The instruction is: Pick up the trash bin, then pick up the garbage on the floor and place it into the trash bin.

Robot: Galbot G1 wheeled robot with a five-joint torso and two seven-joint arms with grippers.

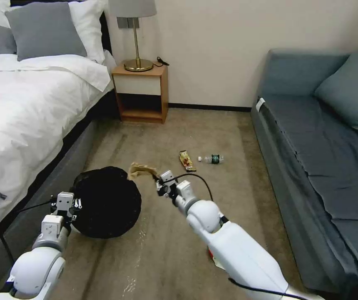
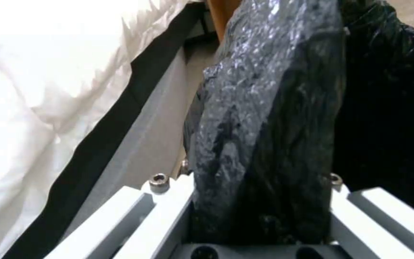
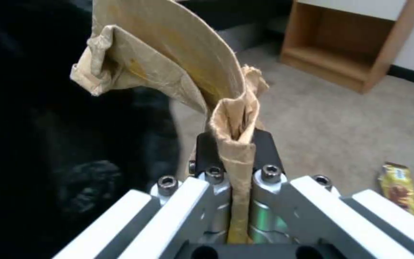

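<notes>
The trash bin (image 1: 106,202), lined with a crinkly black bag, hangs tilted just above the carpet beside the bed. My left gripper (image 1: 67,201) is shut on its rim, and in the left wrist view the black bag (image 2: 264,136) fills the space between the fingers. At the bin's right edge, my right gripper (image 1: 162,180) is shut on a crumpled brown paper bag (image 1: 141,170) (image 3: 169,68), a piece of the garbage. A yellow-brown snack wrapper (image 1: 187,161) (image 3: 401,189) and a clear bottle (image 1: 212,158) lie on the carpet farther off. A red-and-white carton (image 1: 213,255) peeks out under my right forearm.
A bed (image 1: 25,108) with white covers runs along the left. A wooden nightstand (image 1: 142,93) with a lamp (image 1: 136,37) stands against the far wall. A blue-grey sofa (image 1: 316,158) lines the right. Open carpet lies between them.
</notes>
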